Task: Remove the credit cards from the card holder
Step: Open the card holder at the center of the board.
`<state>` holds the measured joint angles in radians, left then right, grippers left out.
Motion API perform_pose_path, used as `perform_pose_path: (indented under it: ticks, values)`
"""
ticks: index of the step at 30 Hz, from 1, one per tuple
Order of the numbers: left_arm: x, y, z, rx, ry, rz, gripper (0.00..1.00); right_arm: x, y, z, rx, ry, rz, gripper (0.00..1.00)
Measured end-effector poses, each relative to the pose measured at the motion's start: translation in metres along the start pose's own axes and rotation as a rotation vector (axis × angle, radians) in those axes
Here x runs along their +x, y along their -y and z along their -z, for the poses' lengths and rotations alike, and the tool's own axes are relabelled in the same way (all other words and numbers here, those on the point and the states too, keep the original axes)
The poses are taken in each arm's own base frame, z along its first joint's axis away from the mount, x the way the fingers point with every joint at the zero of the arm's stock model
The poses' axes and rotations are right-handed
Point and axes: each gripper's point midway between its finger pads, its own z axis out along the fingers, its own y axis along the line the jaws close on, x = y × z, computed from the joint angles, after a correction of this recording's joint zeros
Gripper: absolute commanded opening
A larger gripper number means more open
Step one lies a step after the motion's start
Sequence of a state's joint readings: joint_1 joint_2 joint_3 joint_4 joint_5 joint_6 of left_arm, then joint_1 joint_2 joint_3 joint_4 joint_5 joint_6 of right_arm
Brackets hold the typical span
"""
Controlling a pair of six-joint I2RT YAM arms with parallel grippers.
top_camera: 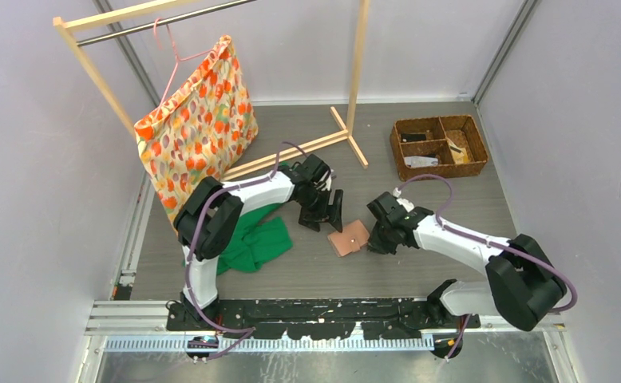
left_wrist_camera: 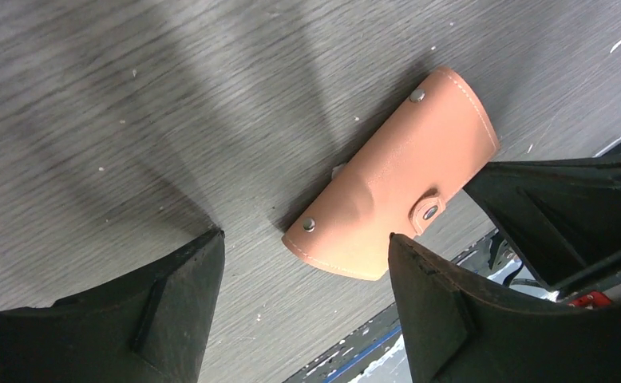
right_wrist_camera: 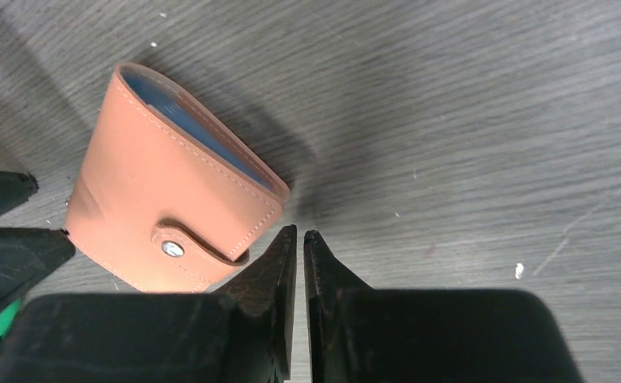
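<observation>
The card holder (top_camera: 349, 237) lies closed on the grey wood-grain table (top_camera: 419, 263), near the middle, and is flanked by two grippers. The left gripper (top_camera: 327, 214) is seen at 10 o'clock of it, with its fingers (left_wrist_camera: 164, 311) spread wide and nothing held. The right gripper (top_camera: 369, 242) is set just beside it at 3 o'clock. Its fingers (right_wrist_camera: 267, 279) are drawn together to a thin slit and nothing is gripped. Whether either gripper touches the holder cannot be told.

A crumpled green cloth (top_camera: 259, 235) is spread at 9 o'clock, partly under the left arm. At 10 o'clock a floral orange fabric (top_camera: 195, 120) is hung on one pink hanger (top_camera: 172, 56) from a light wooden rack (top_camera: 355, 72) with a metal rail. One brown wicker basket (top_camera: 477, 144), split into compartments, is placed well apart at 1 o'clock. Small items are held in it but are too small to be named.

One holder is counted. In the left wrist view the card holder (left_wrist_camera: 395, 175) is shown as flat, salmon-pink and leather-like, with pale stitching along rounded edges. Two small metal rivets and one snapped tab (left_wrist_camera: 427, 211) are seen on it. In the right wrist view, blue-grey layers are visible at the open edge of the card holder (right_wrist_camera: 172, 191). No card is seen outside it.
</observation>
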<state>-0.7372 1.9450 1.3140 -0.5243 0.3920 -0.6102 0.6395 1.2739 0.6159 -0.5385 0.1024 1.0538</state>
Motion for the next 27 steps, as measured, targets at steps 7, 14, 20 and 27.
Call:
perform_pose_path:
  ticks: [7,14,20,27]
  values:
    - [-0.001,-0.009,0.010,-0.002,0.023,0.035,0.78,-0.014,-0.027,-0.018,0.001,-0.005,0.085,0.17]
    - [0.002,-0.022,0.032,-0.011,0.065,0.073,0.79,-0.045,-0.079,-0.021,-0.063,0.044,0.199,0.19]
    - [0.005,-0.021,0.036,0.001,0.083,0.131,0.81,-0.051,-0.082,-0.014,-0.074,0.066,0.226,0.23]
    - [-0.005,-0.017,0.029,0.022,0.134,0.236,0.66,-0.043,-0.071,-0.001,-0.099,0.063,0.237,0.27]
